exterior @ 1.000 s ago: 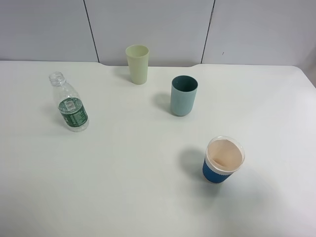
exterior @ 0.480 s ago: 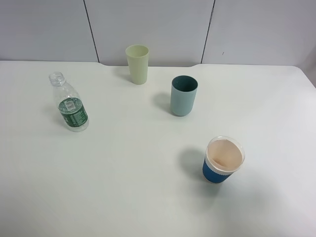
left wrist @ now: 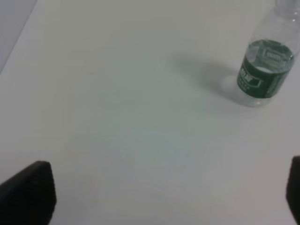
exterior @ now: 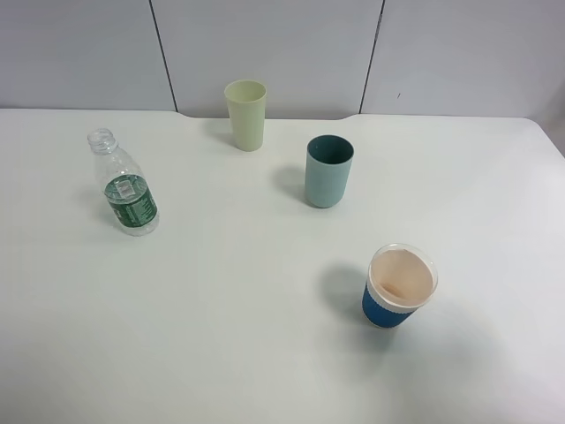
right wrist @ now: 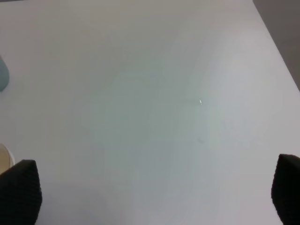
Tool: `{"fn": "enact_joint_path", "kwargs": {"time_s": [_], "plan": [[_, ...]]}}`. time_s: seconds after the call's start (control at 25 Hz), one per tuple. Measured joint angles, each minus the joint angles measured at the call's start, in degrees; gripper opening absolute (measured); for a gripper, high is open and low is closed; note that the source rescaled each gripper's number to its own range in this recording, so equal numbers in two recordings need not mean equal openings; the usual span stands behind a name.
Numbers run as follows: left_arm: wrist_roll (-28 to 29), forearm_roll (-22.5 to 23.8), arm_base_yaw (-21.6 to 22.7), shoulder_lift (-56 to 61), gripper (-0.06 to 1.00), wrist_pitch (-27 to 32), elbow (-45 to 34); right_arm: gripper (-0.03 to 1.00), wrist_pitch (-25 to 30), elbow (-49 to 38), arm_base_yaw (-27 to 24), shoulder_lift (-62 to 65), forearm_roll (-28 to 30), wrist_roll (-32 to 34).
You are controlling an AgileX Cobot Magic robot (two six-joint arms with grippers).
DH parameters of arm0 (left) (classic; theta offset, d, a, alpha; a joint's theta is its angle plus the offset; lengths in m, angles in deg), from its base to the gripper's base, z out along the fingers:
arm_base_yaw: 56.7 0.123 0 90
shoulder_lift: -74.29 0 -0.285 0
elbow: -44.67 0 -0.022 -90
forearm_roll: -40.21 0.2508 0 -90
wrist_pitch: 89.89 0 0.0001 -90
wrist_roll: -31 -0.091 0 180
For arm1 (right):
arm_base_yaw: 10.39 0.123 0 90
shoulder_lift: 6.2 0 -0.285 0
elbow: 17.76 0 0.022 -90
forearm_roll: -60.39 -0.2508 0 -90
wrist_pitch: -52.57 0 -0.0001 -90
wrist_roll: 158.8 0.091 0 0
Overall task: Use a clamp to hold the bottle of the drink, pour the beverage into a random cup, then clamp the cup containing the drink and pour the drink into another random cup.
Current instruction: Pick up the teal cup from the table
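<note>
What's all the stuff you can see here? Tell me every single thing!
bottle: one, clear plastic with a green label, no cap, standing on the left side of the table
yellow-green cup: one, pale, standing at the far edge near the wall
teal cup: one, dull blue-green, standing near the middle, just right of the yellow-green cup and a bit nearer
blue cup: one, blue outside, cream inside, standing nearest the camera, right of the middle
table: one, white, under everything
wall: grey panels, behind the table
left tool: one, black tips, open, holding nothing
right tool: one, black tips, open, holding nothing
</note>
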Motion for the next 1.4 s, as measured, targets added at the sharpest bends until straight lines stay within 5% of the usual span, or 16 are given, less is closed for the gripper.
{"fn": "enact_joint_path", "kwargs": {"time_s": [0.76,0.96,1.4], "plan": [[0.0,-0.1,0.0,0.0,1.0,0.0,0.0,1.0,0.0,0.0,0.2,0.0,0.0,0.3],[0.0,-0.1,0.0,0.0,1.0,0.0,0.0,1.0,-0.1,0.4,0.2,-1.4,4.0,4.2],[0.0,-0.1,0.0,0.0,1.0,0.0,0.0,1.0,-11.2,5.3,0.2,-24.5,8.0,5.3]]}}
